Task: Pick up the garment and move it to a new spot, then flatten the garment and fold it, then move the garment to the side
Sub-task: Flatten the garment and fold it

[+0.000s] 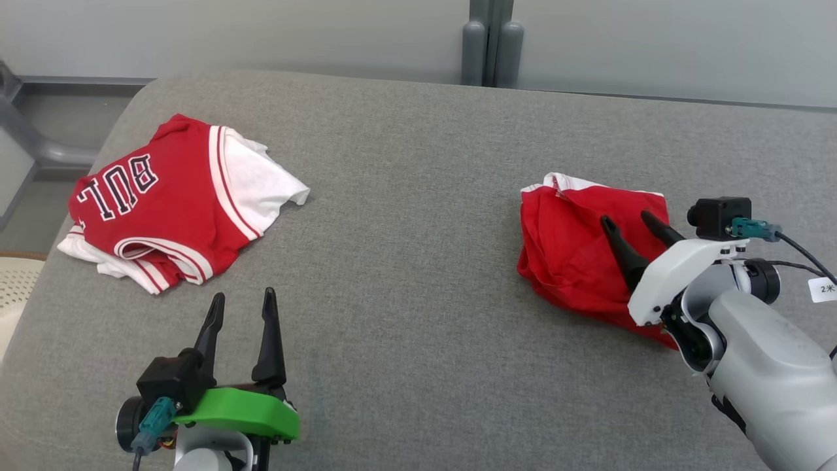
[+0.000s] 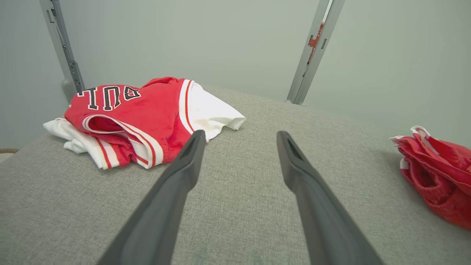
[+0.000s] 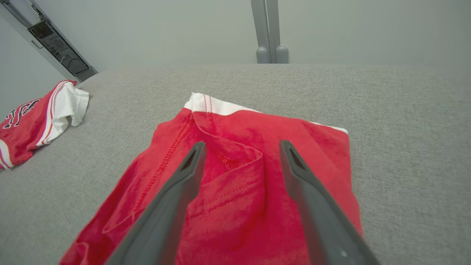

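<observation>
The garment [image 1: 567, 245] is a red piece with a white trim, lying folded in a rough bundle on the right of the grey surface [image 1: 405, 216]. My right gripper [image 1: 628, 219] hovers over it, open, its two dark fingers spread above the cloth with nothing pinched. In the right wrist view the garment [image 3: 257, 125] spreads under and between the fingers of that gripper [image 3: 243, 144]. My left gripper [image 1: 243, 294] stands open at the lower left, holding nothing. In the left wrist view that gripper [image 2: 241, 134] points across bare fabric, and the garment [image 2: 438, 173] lies at the far right.
A red and white jersey [image 1: 150, 203] with black "BUL" lettering lies folded at the left, just beyond the left fingertips [image 2: 147, 106] [image 3: 33, 117]. A grey post [image 1: 492, 46] stands behind the surface's far edge. A pale perforated object [image 1: 16, 281] sits off the left edge.
</observation>
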Robot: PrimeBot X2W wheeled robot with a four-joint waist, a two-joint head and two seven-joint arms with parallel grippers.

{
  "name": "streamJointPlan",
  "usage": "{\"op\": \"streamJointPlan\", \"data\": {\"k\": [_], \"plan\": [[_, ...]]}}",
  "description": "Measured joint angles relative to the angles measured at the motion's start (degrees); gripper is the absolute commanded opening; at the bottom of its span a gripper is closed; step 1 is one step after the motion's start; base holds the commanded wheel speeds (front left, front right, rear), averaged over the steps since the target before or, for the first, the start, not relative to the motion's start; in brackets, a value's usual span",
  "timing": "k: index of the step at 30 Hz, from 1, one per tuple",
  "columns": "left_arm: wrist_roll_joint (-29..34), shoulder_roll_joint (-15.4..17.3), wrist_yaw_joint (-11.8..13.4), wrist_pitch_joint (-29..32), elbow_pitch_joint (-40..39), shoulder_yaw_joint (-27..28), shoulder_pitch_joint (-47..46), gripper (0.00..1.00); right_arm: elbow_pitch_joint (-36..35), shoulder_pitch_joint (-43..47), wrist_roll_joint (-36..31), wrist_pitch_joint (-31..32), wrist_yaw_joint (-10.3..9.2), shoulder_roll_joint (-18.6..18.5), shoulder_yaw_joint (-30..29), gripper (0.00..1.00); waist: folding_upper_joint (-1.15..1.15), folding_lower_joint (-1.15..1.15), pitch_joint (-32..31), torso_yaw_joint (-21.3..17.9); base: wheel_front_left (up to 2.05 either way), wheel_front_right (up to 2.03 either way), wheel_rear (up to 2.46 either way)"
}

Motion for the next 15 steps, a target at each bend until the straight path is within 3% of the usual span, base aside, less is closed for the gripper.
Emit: {"op": "streamJointPlan", "data": {"k": [3,4,5,7,15], "plan": [[-0.2,0.0,0.3,0.0,0.0,-0.2,0.0,1.0,1.9,0.0,0.0,0.6,0.0,0.5,0.2,0.81,0.0,0.0,0.4,0.7,0.0,0.0,0.0],[-0.2,0.0,0.3,0.0,0.0,-0.2,0.0,1.0,2.5,0.0,0.0,0.8,0.0,0.6,0.3,0.47,0.0,0.0,0.6,0.9,0.0,0.0,0.0],[-0.3,0.0,0.3,0.0,0.0,-0.3,-0.1,1.0,3.0,0.0,0.0,1.0,0.0,0.8,0.4,0.39,0.0,0.0,0.7,1.1,0.0,0.0,0.0],[-0.3,0.0,0.4,0.0,-0.1,-0.3,-0.1,1.0,3.8,0.0,0.0,0.9,0.0,1.1,0.6,0.0,0.0,0.0,1.0,1.3,0.0,0.0,0.0],[-0.4,0.0,0.5,0.0,0.2,-0.3,-0.2,1.0,2.2,-0.3,0.5,-1.9,0.0,1.7,2.2,0.0,0.0,0.0,0.9,1.2,0.0,0.0,0.0]]}}
